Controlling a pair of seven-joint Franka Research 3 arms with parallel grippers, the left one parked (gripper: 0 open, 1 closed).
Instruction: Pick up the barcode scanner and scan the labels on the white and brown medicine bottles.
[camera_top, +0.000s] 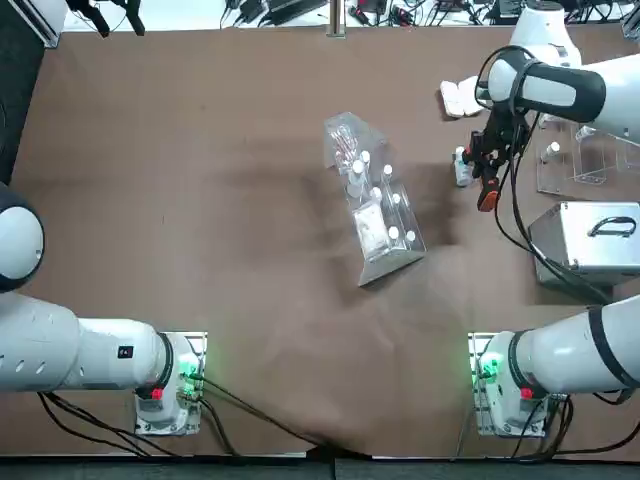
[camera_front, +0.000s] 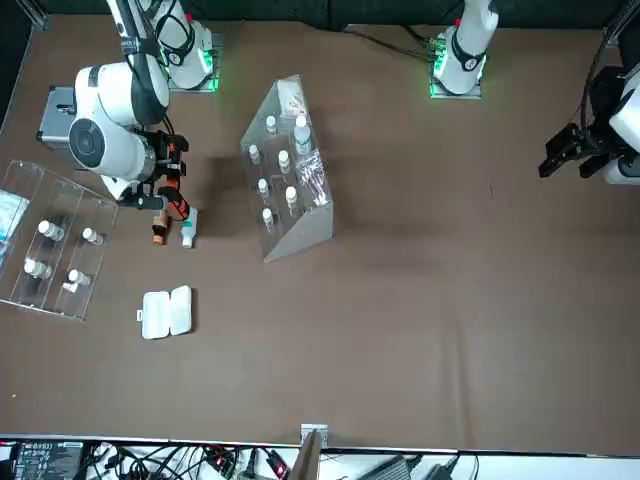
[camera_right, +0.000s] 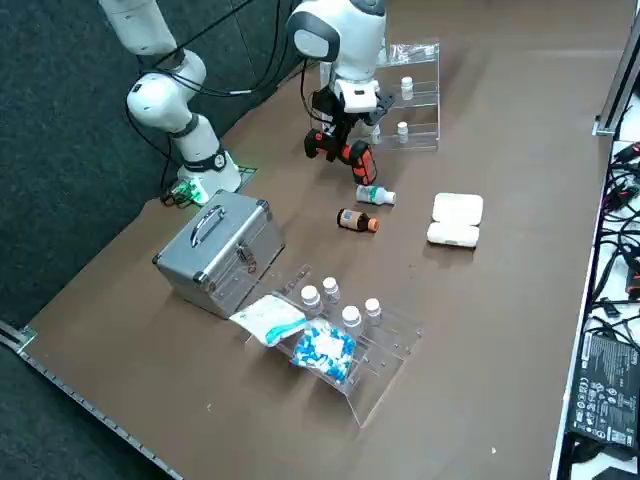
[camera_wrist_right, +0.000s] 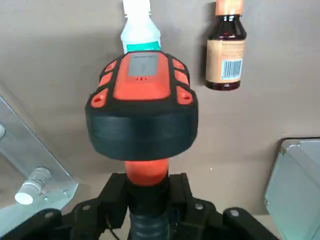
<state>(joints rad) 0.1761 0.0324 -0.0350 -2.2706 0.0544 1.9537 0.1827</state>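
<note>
Scanner in your right gripper, its fingers closed around the grip: black body, orange-red face with grey panel, orange-red neck. Head juts out beyond the fingertips, over the table. Past it, you have the white bottle, green label, partly hidden by the head; just beside that, the brown bottle, orange cap, tan label with barcode.

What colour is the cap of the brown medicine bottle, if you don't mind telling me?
The brown bottle's cap is orange, best seen in the right wrist view.
</note>
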